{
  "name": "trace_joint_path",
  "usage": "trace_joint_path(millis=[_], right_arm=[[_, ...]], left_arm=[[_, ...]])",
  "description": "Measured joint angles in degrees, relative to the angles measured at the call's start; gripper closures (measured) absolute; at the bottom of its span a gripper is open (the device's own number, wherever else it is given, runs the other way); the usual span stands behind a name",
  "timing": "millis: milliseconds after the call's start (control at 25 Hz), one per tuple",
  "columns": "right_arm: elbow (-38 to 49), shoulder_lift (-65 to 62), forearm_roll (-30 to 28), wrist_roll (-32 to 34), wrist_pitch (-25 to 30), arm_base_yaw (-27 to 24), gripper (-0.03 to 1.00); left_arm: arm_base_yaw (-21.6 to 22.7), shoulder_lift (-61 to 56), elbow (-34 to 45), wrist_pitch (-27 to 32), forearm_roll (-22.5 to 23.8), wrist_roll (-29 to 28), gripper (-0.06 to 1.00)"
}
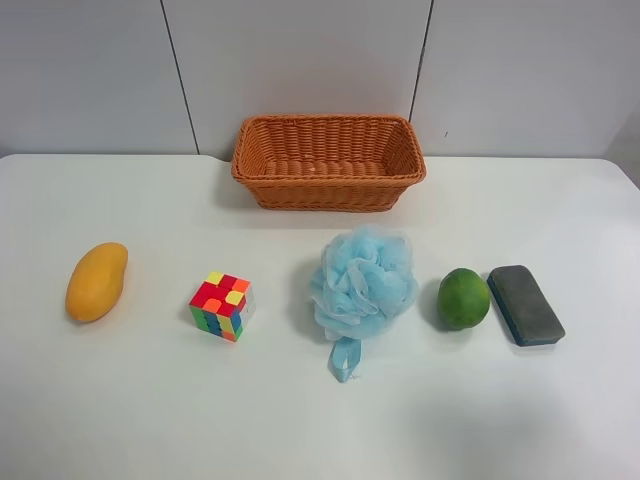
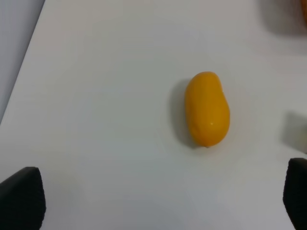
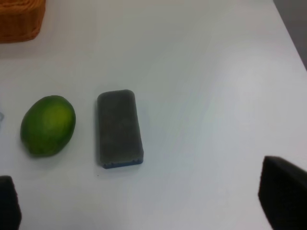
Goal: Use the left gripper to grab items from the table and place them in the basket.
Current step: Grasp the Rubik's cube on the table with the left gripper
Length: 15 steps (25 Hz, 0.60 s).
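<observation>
Mango (yellow-orange) on white table, near wide-spread left gripper

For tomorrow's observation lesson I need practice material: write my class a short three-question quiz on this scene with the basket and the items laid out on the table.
1. True or false: the basket already holds an item.
2. Fill in: between the mango and the bath pouf lies the ____.
3. Which lies nearest the green fruit? A) mango B) eraser C) basket

Key: 1 false; 2 puzzle cube; 3 B.
</observation>
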Motion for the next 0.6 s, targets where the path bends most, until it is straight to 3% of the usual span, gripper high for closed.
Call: trace_joint_path(millis=[280,600], right_arm=[[0.0,0.0,0.0,0.0,0.0,0.0,-0.03],[0.0,0.0,0.0,0.0,0.0,0.0,-0.03]], left_arm=[[0.0,14.9,-0.5,-2.7,-8.6,7.0,-0.05],[0.0,28.7,-0.5,-6.9,-22.4,24.8,-0.05]])
